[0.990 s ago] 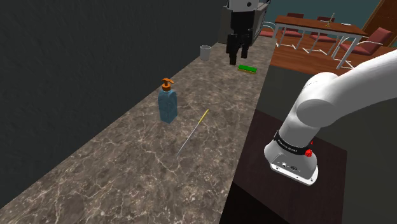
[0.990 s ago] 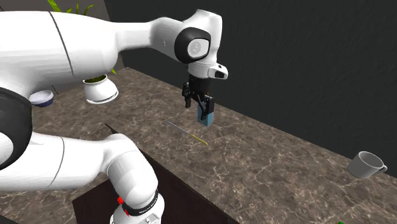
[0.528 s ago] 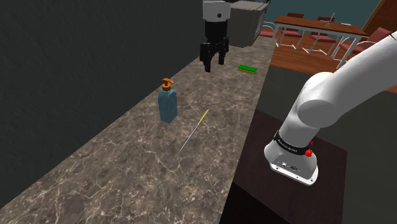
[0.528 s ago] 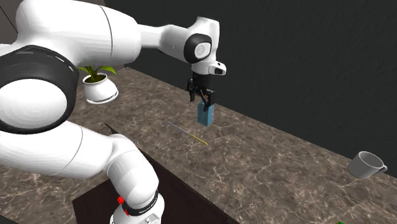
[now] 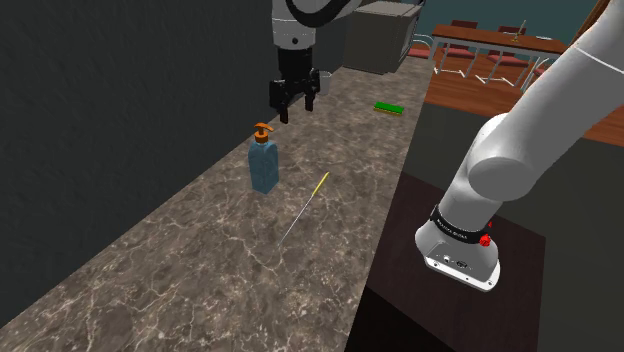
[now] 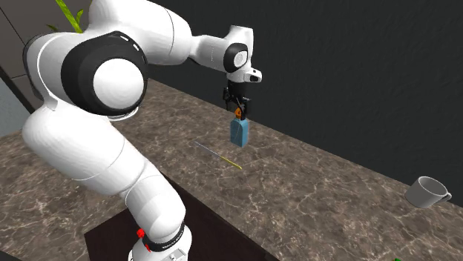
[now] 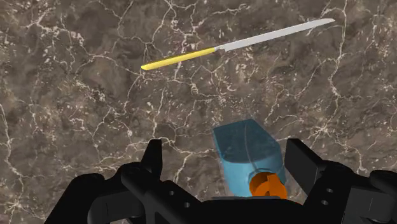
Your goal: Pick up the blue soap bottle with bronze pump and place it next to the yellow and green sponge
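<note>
On the shoulder view, working from the left, I have the blue soap bottle (image 5: 263,168) standing upright on the dark marble counter (image 5: 190,265), its orange-bronze pump (image 5: 263,129) on top. Just up and right of the pump hangs the gripper (image 5: 296,112), pointing down, fingers spread and holding nothing. In the wrist view the two fingers (image 7: 153,158) stand wide apart with the bottle top between them, nearer one finger, and neither finger is pressed against it. Further right a knife (image 5: 304,208) with a yellow handle lies flat, near the bottle but apart from it. A grey cup (image 5: 321,84) sits behind the gripper, and the green and yellow sponge (image 5: 389,107) lies farther along the counter, well apart from the bottle. I can read no writing on the bottle. At the far right the white arm rises from its dark stand (image 5: 455,325).
</note>
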